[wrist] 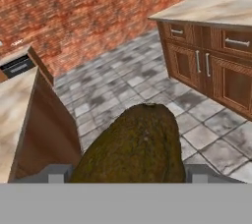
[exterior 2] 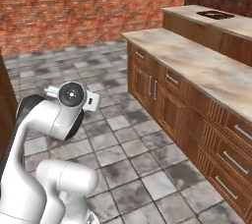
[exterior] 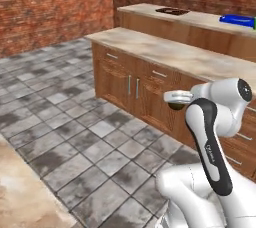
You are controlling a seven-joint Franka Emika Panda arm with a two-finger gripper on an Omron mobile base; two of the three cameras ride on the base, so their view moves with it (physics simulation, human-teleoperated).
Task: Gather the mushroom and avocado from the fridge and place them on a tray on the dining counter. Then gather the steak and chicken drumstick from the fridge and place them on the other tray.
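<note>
Where pads meet, lumpy avocado [wrist: 135,147]

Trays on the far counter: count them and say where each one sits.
2. The blue tray sits at the right end of the dining counter; the dark brown tray lies further left. Others may be out of frame.

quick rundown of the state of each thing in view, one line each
avocado: held between the fingers, off the floor
gripper: shut on the avocado, carried in front of the island cabinets
blue tray: lying flat on the dining counter, nothing seen on it
dark brown tray: lying flat on the same counter, nothing seen on it
island cabinet doors: closed
island drawers: closed
</note>
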